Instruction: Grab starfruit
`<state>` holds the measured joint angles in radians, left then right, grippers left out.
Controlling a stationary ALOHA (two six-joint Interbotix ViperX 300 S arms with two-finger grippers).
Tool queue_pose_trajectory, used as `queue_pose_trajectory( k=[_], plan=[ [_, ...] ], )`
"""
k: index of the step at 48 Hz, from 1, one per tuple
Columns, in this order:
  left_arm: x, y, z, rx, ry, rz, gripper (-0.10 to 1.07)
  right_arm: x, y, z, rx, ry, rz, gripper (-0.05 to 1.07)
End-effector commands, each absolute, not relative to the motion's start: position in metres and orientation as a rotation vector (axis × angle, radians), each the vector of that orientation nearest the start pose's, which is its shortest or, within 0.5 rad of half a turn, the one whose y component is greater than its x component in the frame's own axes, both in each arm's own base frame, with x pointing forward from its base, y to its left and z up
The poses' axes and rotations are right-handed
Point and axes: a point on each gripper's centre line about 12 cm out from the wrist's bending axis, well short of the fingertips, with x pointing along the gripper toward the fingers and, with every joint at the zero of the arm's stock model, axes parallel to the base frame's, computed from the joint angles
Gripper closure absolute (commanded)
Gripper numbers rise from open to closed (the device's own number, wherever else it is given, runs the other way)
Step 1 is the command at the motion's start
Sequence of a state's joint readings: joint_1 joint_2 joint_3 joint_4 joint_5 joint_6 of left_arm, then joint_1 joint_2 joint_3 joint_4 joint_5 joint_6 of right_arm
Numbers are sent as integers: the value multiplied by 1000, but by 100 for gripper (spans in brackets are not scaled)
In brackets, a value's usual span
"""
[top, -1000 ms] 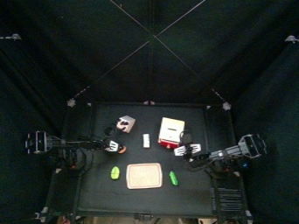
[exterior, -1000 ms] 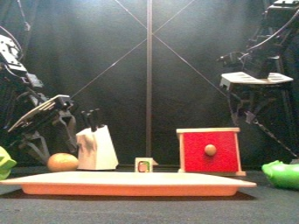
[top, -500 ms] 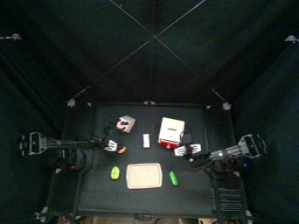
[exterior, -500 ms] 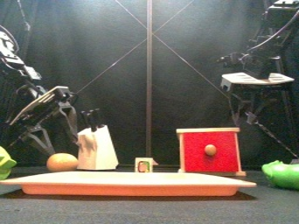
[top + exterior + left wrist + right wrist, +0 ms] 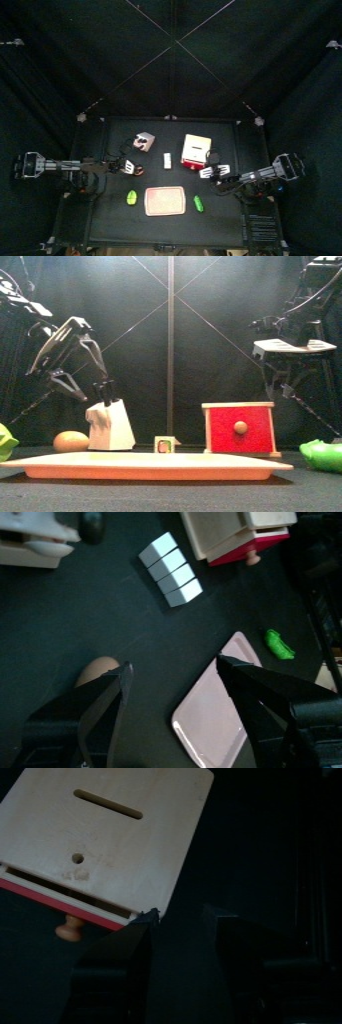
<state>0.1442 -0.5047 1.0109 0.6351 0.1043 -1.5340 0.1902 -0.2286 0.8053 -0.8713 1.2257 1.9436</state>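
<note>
The starfruit (image 5: 130,198) is a small yellow-green fruit lying left of the pink board (image 5: 166,201); in the front view the starfruit (image 5: 4,442) shows at the left edge. It does not appear in either wrist view. My left gripper (image 5: 127,166) hovers behind it, near the orange ball (image 5: 132,174). In the left wrist view the left gripper (image 5: 174,667) is open and holds nothing, above the table. My right gripper (image 5: 210,172) rests open beside the red-and-white box (image 5: 197,150); the right gripper (image 5: 185,918) holds nothing.
A darker green item (image 5: 198,203) lies right of the board, at the right edge in the front view (image 5: 321,453). A white knife block (image 5: 110,424) and the red box (image 5: 239,428) stand behind the board. White blocks (image 5: 171,570) lie between them.
The left arm has lifted; its gripper now stands higher in the front view. The right arm and the objects have not moved.
</note>
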Motion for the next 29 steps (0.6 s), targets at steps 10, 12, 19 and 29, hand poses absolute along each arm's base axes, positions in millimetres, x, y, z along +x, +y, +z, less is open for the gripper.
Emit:
queue_pose_trajectory(
  k=[10,12,19,29],
  plan=[
    [282,10,233,-875,399,212,0,251,-38,197,492,665,-1318,24],
    [282,2,233,-863,412,185,0,251,-38,197,496,666,-1318,24],
    [283,-25,238,-767,450,89,1,251,-37,196,502,673,-1321,24],
    [282,-55,258,-596,541,154,1,250,-35,191,518,697,-1328,24]
  ],
)
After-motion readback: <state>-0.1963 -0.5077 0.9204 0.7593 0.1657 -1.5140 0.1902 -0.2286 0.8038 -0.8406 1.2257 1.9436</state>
